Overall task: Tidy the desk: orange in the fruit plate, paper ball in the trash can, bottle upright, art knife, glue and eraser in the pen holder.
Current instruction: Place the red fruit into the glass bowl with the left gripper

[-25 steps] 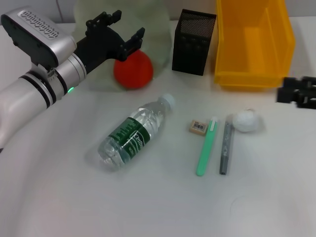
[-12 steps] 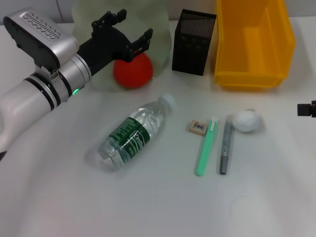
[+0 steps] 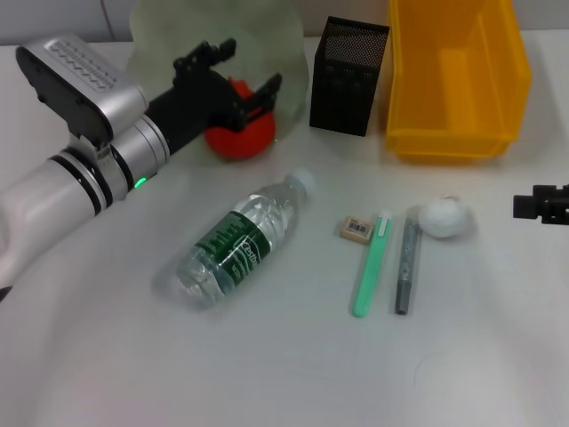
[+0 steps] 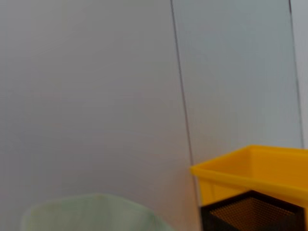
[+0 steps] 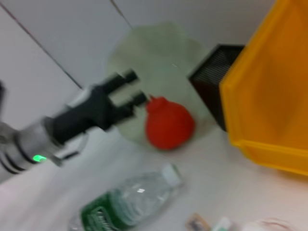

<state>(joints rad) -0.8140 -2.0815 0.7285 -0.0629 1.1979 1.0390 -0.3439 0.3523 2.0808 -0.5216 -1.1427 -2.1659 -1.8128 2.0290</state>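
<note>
The orange (image 3: 238, 138) sits on the desk (image 3: 284, 356) at the front rim of the pale-green fruit plate (image 3: 284, 44). My left gripper (image 3: 244, 69) is open, its fingers spread on either side of the orange's top; it also shows in the right wrist view (image 5: 129, 90) beside the orange (image 5: 168, 122). The bottle (image 3: 242, 238) lies on its side. The eraser (image 3: 356, 229), a green art knife (image 3: 372, 264), a grey glue stick (image 3: 406, 265) and the paper ball (image 3: 444, 218) lie to its right. My right gripper (image 3: 542, 205) is at the right edge.
The black mesh pen holder (image 3: 348, 76) stands at the back, with the yellow trash can (image 3: 453, 76) to its right. The left arm's grey forearm (image 3: 80, 169) reaches across the left of the desk.
My left gripper has moved right and down over the orange, which now shows between its fingers. My right gripper drew back to the right edge, then came slightly back in.
</note>
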